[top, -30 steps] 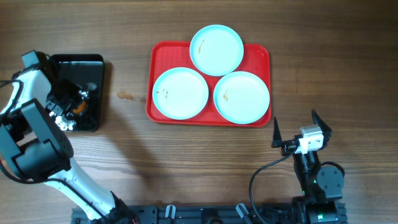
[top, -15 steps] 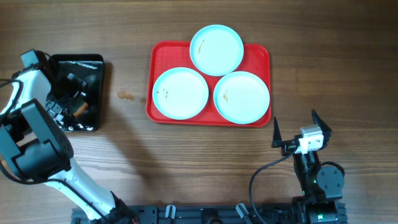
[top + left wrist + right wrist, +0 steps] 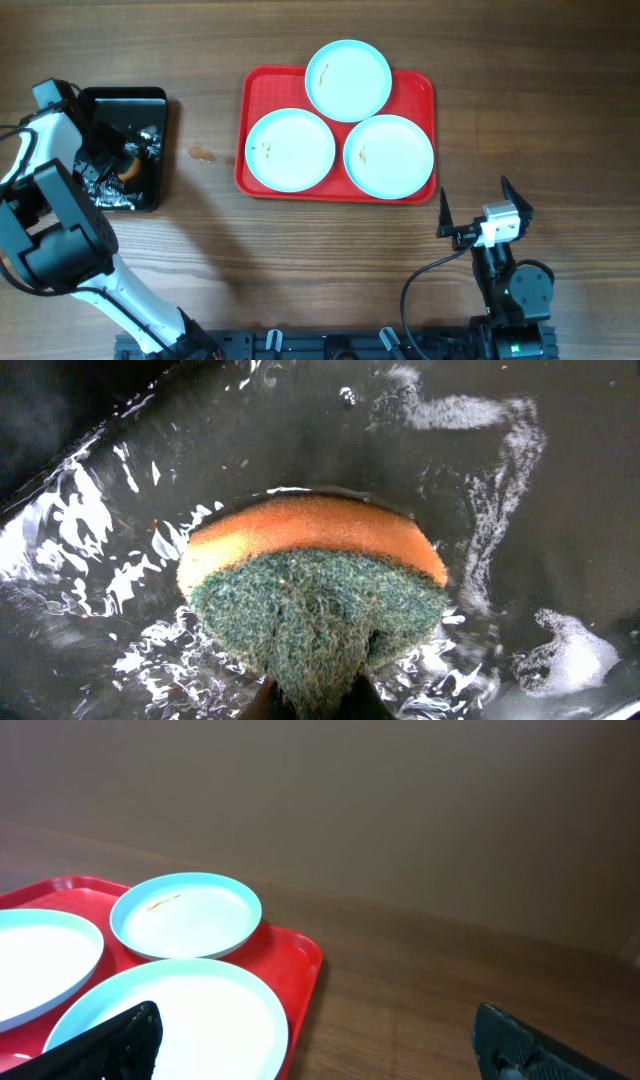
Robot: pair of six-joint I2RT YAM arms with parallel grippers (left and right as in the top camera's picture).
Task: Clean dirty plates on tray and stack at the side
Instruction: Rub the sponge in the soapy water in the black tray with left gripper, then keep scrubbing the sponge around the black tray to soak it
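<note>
Three plates lie on one red tray [image 3: 420, 85], midway along the desk's far edge: one at the far side [image 3: 348, 79] overhanging the rim, one near-left [image 3: 290, 150], and one near-right [image 3: 389, 155]. Each carries a small brownish smear.

Since half a second ago only the left gripper [image 3: 115, 165] has shifted, inside the black tray [image 3: 150, 100] at the left edge. Its jaws pinch one orange-and-green sponge [image 3: 315, 600] over the wet, glinting floor. The plates, the red tray and the right gripper [image 3: 472, 195] are unmoved. The right gripper's jaws are spread, near the desk's near-right corner.

One brown stain [image 3: 203, 154] marks the desk between the two trays.
</note>
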